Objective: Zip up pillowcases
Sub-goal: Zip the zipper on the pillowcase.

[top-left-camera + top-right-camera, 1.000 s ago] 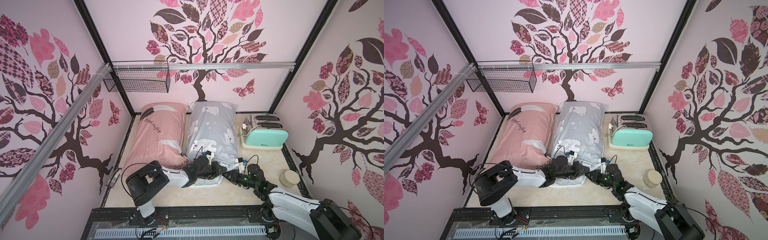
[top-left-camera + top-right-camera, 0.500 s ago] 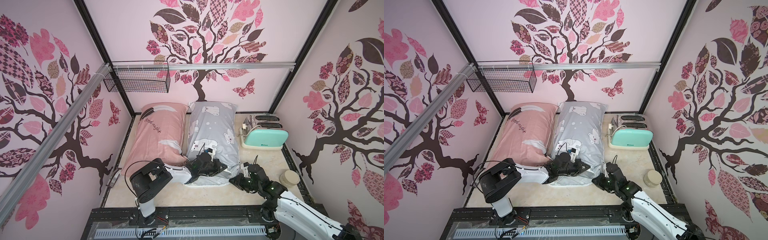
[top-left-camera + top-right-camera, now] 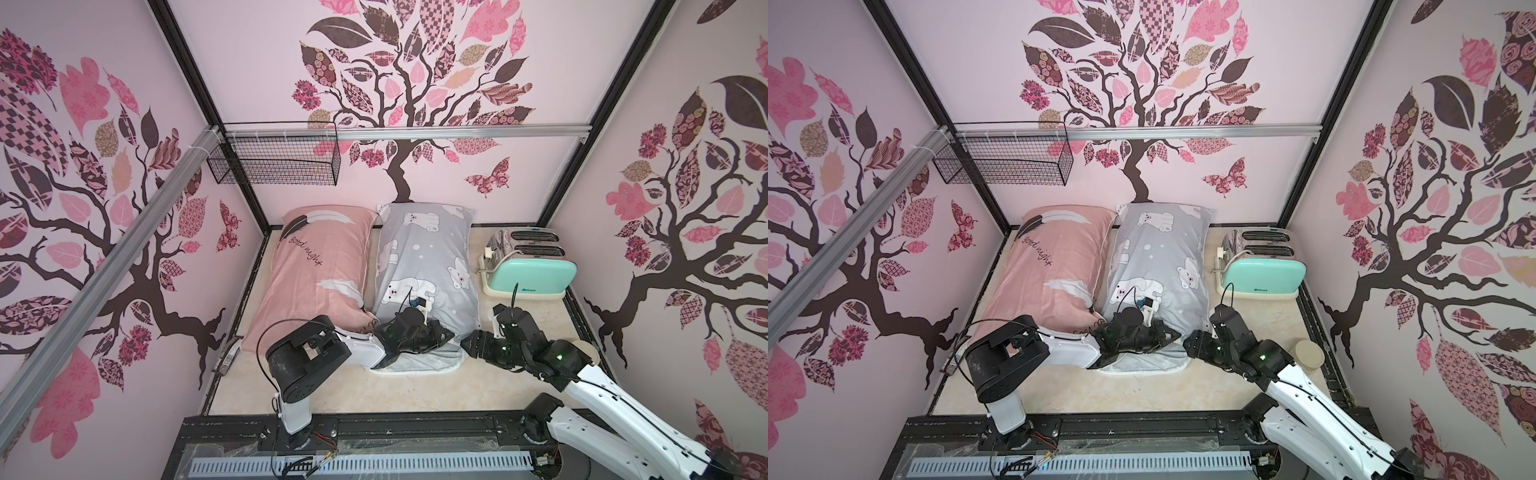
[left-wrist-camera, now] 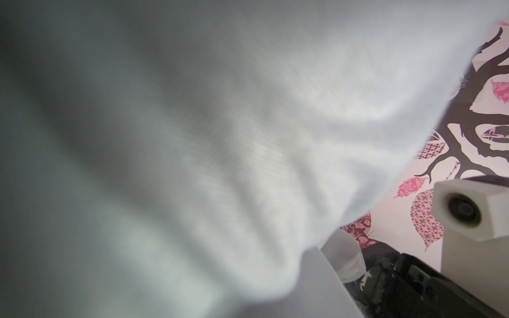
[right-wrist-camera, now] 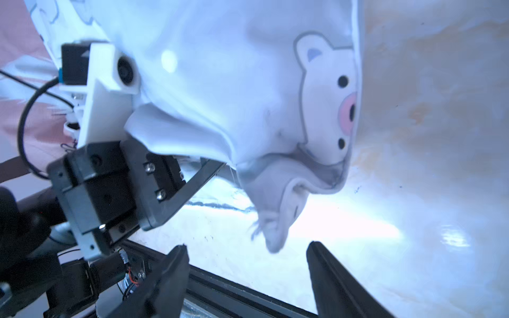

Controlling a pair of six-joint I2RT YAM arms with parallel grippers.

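Two pillowcases lie side by side, and both top views show them: a pink pillowcase point(image 3: 320, 266) point(image 3: 1054, 266) and a grey pillowcase point(image 3: 428, 257) point(image 3: 1158, 257) with polar bears. My left gripper point(image 3: 444, 334) point(image 3: 1173, 332) lies low at the grey one's near end, shut on its edge. In the right wrist view its fingers point(image 5: 203, 173) run under the fabric point(image 5: 220, 82). Grey cloth point(image 4: 192, 137) fills the left wrist view and hides the jaws. My right gripper point(image 3: 467, 345) point(image 3: 1190, 343) point(image 5: 245, 253) stands open just off the near right corner point(image 5: 272, 234), touching nothing.
A mint toaster point(image 3: 532, 274) stands right of the grey pillowcase. A round beige container point(image 3: 588, 353) sits behind my right arm. A wire basket point(image 3: 274, 158) hangs on the back wall. A black rail point(image 3: 374, 428) runs along the table's front edge.
My right gripper has gone from shut to open beside the grey pillowcase's near corner, and its arm has swung round. The left gripper stays shut at the near end.
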